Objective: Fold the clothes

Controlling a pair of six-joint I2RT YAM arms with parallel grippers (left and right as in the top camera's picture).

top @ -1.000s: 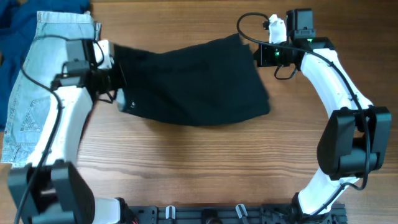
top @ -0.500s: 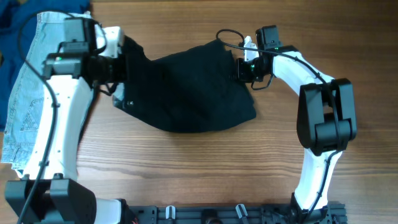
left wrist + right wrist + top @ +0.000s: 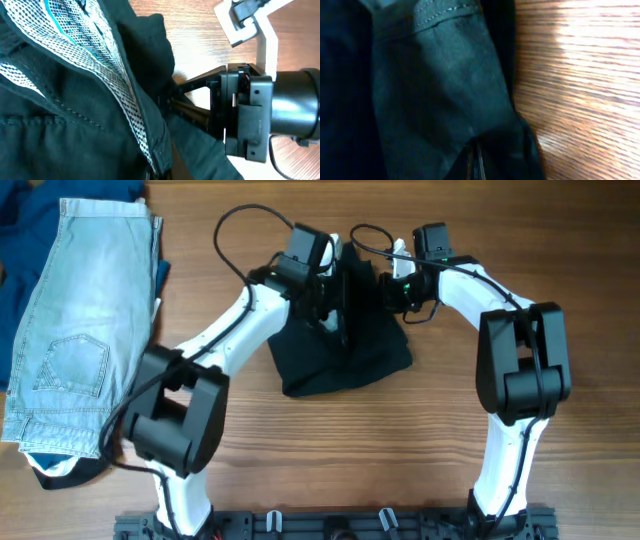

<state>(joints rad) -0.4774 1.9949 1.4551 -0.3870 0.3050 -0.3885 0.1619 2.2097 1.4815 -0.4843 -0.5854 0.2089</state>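
Observation:
A black garment [image 3: 345, 352] lies at the middle back of the table, doubled over on itself. My left gripper [image 3: 340, 290] is shut on its edge, beside the right gripper [image 3: 385, 288], which is shut on the garment's right edge. In the left wrist view the black cloth [image 3: 60, 125] with a white mesh lining [image 3: 90, 55] covers the left and lower middle of the frame, and the right arm's wrist [image 3: 250, 115] is close by. In the right wrist view the dark cloth [image 3: 430, 100] covers the fingers [image 3: 475, 165].
Light blue denim shorts [image 3: 75, 320] lie folded at the left edge of the table, with dark blue cloth [image 3: 25, 215] behind them and a black and white item [image 3: 60, 470] under their near end. Wooden tabletop [image 3: 400, 450] is in front.
My left gripper has carried the garment's left edge far to the right, over to the right gripper. The garment went from spread wide to folded narrow. The right arm moved down and a little to the left.

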